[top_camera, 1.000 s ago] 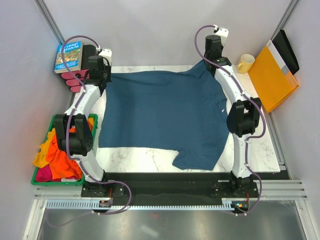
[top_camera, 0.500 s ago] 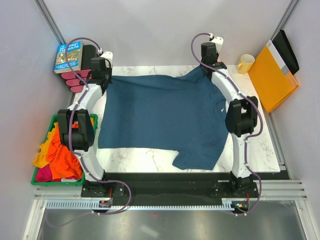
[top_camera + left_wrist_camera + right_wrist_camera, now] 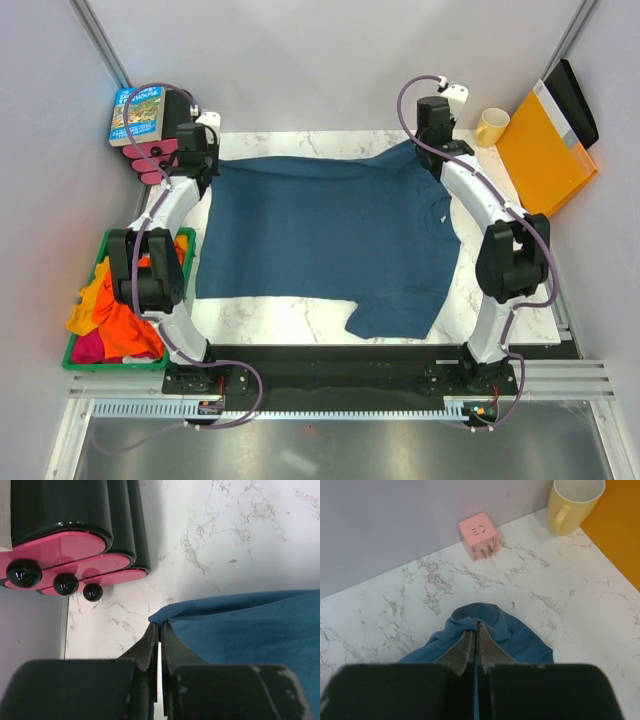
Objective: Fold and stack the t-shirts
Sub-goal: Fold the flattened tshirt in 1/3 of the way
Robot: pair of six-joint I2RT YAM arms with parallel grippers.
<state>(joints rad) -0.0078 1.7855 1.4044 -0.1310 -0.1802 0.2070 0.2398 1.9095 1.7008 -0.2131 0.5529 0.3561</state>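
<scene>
The large dark teal-blue t-shirt point(image 3: 325, 240) lies spread over the marble table, one sleeve hanging toward the near edge. My left gripper point(image 3: 200, 158) is shut on the shirt's far left corner; the left wrist view shows the jaws pinching the cloth edge point(image 3: 160, 617). My right gripper point(image 3: 432, 140) is shut on the far right corner, with a bunched fold point(image 3: 475, 622) between its jaws. Orange, yellow and pink-red t-shirts point(image 3: 112, 315) lie heaped in the green basket point(image 3: 185, 238) at the left.
Black and pink cylinders point(image 3: 150, 160) and a book point(image 3: 137, 113) stand at the far left corner. A yellow mug point(image 3: 490, 126), a pink cube point(image 3: 480, 536) and the orange-yellow flat folder point(image 3: 545, 155) are at the far right.
Both grippers kept their hold on the far corners. The right gripper moved toward the near edge, drawing the far edge of the shirt straighter. The left gripper shifted slightly toward the near edge.
</scene>
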